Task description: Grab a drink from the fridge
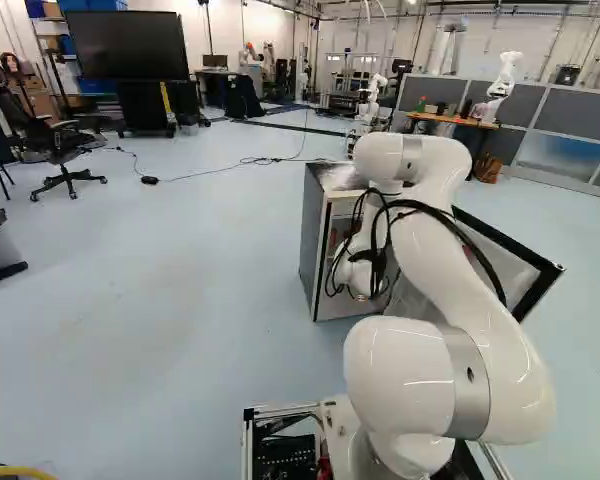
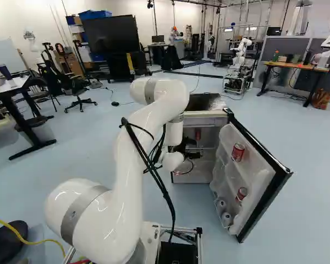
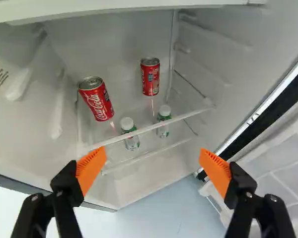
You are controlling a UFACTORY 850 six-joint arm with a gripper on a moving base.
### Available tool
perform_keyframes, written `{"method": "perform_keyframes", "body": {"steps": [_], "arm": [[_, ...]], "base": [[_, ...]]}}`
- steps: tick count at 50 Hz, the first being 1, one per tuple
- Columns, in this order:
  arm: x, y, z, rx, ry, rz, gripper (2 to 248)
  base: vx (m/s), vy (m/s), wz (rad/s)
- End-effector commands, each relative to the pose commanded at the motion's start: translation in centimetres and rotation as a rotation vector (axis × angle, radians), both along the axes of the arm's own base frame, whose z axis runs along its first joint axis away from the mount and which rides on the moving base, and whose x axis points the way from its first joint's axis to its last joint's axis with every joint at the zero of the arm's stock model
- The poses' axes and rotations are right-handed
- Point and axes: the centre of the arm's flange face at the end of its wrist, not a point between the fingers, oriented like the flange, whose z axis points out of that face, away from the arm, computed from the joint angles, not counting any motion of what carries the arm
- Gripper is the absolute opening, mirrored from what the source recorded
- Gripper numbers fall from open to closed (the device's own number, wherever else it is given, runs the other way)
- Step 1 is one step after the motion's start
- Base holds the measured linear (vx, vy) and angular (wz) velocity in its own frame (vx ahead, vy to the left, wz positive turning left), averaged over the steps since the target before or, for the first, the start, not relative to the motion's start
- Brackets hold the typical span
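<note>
The end effector [image 3: 153,167] faces into the fridge [image 1: 317,245], its fingers spread wide, with nothing gripped. The drinks for the task are inside the fridge: one red can [image 3: 96,98] stands on the shelf towards the side away from the door, a second can [image 3: 150,76] deeper in and nearer the hinge side. Two small bottles [image 3: 129,136] seem to stand lower in the fridge, beneath the shelf.

From where I stand, the shelf's front edge [image 3: 149,128] looks the likeliest trouble: a low approach could strike it. Fingers this wide might catch a fridge wall, and an off-centre reach could let one finger tip the nearer can or push it into the fridge. The black cables [image 2: 148,159] hang in loops along the arm [image 1: 470,280] and could snag on the fridge's rim or door [image 2: 258,179] as the arm reaches in.

Only the wrist view shows the end effector's spread clearly, along with both shelf cans and the bottles. The right base view adds what the wrist view leaves out: two red cans [image 2: 238,152] in the racks of the fridge's swung-out door. The left base view gives the fridge's dark outer side, but there the arm covers much of the fridge opening, and I cannot make out the shelf drinks.
</note>
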Motion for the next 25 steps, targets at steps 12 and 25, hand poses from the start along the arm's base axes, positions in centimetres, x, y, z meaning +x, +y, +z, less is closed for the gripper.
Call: {"method": "perform_keyframes", "body": {"steps": [12, 25], "arm": [[1.0, -0.2, -0.4, -0.004, -0.015, 0.002, 247], [2.1, -0.4, -0.7, -0.008, -0.029, 0.004, 247]], "base": [[0.000, 0.000, 0.000], [0.000, 0.000, 0.000]]}}
